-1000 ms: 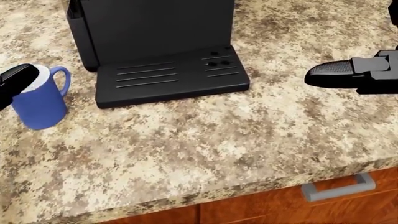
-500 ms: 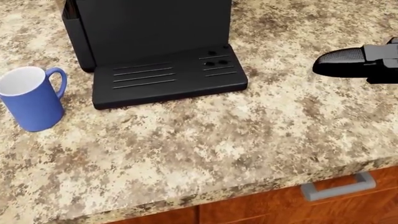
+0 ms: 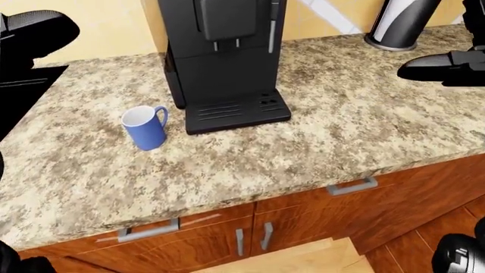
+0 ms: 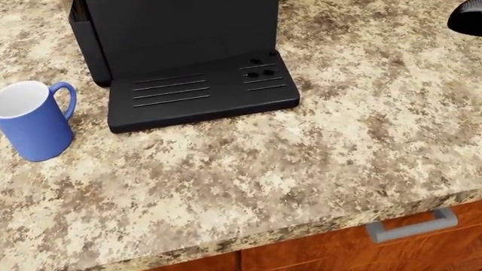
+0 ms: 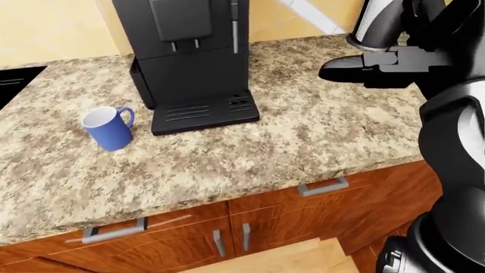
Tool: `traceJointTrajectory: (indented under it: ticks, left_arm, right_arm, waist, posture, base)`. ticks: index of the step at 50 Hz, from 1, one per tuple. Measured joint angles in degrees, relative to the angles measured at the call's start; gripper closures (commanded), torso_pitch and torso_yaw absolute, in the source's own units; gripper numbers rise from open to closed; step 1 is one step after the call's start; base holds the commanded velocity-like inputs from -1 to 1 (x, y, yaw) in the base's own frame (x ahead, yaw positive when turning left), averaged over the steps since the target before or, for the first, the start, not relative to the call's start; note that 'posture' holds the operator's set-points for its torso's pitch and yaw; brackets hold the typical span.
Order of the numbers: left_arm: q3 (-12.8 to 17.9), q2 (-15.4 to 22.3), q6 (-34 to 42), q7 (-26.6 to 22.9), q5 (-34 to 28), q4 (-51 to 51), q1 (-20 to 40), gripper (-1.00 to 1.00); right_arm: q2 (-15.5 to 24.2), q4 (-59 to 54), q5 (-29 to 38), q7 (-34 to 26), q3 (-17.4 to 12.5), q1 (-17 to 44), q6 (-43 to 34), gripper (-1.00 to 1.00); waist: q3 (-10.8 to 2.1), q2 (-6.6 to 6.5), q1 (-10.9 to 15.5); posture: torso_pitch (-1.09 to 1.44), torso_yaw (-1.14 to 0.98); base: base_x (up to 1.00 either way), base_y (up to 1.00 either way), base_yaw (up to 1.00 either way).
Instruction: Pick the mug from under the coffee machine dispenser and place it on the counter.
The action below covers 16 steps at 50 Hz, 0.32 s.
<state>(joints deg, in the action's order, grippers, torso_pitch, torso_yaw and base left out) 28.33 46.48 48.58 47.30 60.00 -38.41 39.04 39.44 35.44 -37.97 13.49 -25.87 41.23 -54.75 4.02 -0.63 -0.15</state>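
Note:
The blue mug (image 3: 145, 129) with a white inside stands upright on the speckled counter (image 4: 301, 169), handle toward the coffee machine (image 3: 220, 57). It is left of the machine's drip tray (image 4: 196, 93), apart from it, and nothing stands under the dispenser. My left hand (image 3: 34, 28) hangs at the top left of the left-eye view, well above and left of the mug, holding nothing. My right hand (image 5: 341, 69) hovers flat and open over the counter, right of the machine.
A steel canister (image 3: 402, 23) stands at the counter's top right. A black cooktop (image 5: 15, 82) lies at the left edge. Wooden cabinets with grey handles (image 3: 351, 186) sit below the counter edge.
My left hand has drawn away from the mug and left the head view. My right hand has moved up and right, nearly out of that view. The mug stays put.

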Motion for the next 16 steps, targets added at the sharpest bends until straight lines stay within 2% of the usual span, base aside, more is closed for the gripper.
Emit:
traceJointTrajectory:
  ticks: [9, 16]
  left_arm:
    - [-0.7, 3.5, -1.9, 2.2, 4.2, -0.2, -0.4, -1.00]
    - [0.0, 9.9, -1.6, 2.1, 6.7, -0.7, 1.4, -1.00]
  right_arm:
    - [2.0, -0.2, -3.3, 2.2, 0.4, -0.3, 1.1, -1.00]
    - [3.4, -0.2, -5.4, 3.3, 0.3, 0.2, 1.0, -1.00]
  waist:
    - [0.37, -0.02, 0.0]
    - [0.65, -0.01, -0.1]
  posture:
    - [0.00, 0.00]
    - [0.00, 0.00]
  base:
    - [0.00, 0.00, 0.00]
    - [0.00, 0.00, 0.00]
